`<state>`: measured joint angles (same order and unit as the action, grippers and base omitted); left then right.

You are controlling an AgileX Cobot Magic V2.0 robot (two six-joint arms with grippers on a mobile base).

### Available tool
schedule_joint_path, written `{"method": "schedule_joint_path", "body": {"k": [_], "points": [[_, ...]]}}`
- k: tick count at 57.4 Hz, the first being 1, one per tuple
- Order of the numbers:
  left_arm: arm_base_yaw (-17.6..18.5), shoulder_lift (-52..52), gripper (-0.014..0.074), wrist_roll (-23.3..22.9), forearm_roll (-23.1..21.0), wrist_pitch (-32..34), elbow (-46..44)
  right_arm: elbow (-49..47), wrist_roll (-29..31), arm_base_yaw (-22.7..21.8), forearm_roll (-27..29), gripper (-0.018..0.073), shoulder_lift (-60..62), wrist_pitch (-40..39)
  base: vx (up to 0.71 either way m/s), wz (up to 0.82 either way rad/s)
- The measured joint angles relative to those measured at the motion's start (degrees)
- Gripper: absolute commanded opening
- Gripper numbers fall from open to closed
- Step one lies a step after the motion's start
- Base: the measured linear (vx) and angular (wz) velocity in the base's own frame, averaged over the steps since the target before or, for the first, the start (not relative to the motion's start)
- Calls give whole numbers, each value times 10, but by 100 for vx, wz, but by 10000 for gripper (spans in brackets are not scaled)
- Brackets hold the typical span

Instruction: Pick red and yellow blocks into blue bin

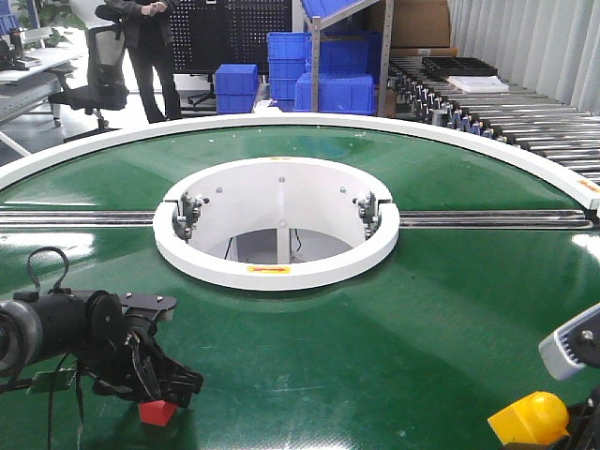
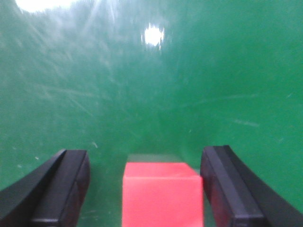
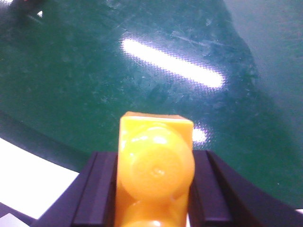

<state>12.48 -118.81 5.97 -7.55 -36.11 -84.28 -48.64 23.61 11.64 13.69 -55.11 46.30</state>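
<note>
Not really getting any readable text here. A small yellow sticker [image 1: 269, 270] is sitting on the front of the white inner ring [image 1: 187, 255]. Its red marks are probably lettering, but they're coming through way too tiny. A second sticker [image 1: 588, 185] is showing far right, same story.

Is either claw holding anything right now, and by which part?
The right gripper pinches the yellow brick by its two opposite sides. The left gripper only straddles the red cube, not yet gripping.
</note>
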Motion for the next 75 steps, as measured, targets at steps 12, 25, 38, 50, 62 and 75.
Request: {"method": "schedule_joint_path", "body": {"k": [12, 25, 38, 50, 62, 75], "points": [[0, -1, 385, 0, 0, -10, 0, 0, 0, 0, 0, 260, 0, 1, 0, 0], [0, 15, 283, 0, 0, -32, 0, 0, 0, 0, 0, 260, 0, 1, 0, 0], [0, 133, 270, 0, 0, -59, 18, 0, 0, 0, 0, 260, 0, 1, 0, 0], [3, 291, 270, 21, -1, -56, 109, 0, 0, 0, 0, 260, 0, 1, 0, 0], [17, 445, 270, 30, -8, -47, 213, 0, 0, 0, 0, 260, 0, 1, 0, 0], [34, 568, 270, 31, -23, -47, 317, 0, 0, 0, 0, 260, 0, 1, 0, 0]]}}
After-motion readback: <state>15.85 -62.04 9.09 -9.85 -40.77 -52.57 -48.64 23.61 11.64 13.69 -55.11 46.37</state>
